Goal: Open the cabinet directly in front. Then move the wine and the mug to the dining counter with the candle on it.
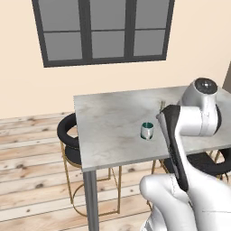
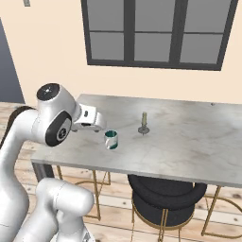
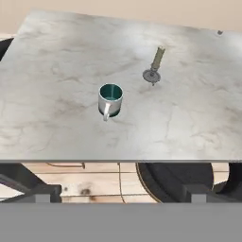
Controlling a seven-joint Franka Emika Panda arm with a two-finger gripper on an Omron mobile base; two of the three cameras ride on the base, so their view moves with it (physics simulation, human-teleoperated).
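You have the mug (image 3: 110, 99) standing upright on the dining counter (image 3: 56, 71), set in from the near long edge and nearer the left end than the right as the right base view shows it. Its handle points toward the near edge in the hand view. The candle (image 3: 155, 66) stands further in from that edge, just beside the mug but not touching it. Your gripper (image 2: 97, 124) sits above the near left part of the counter, apart from the mug, with its fingers spread wide and nothing between them. In the hand view the two fingertips (image 3: 41, 193) show low in the picture, below the counter's near edge. A dark round stool (image 2: 163, 194) stands under that near edge.
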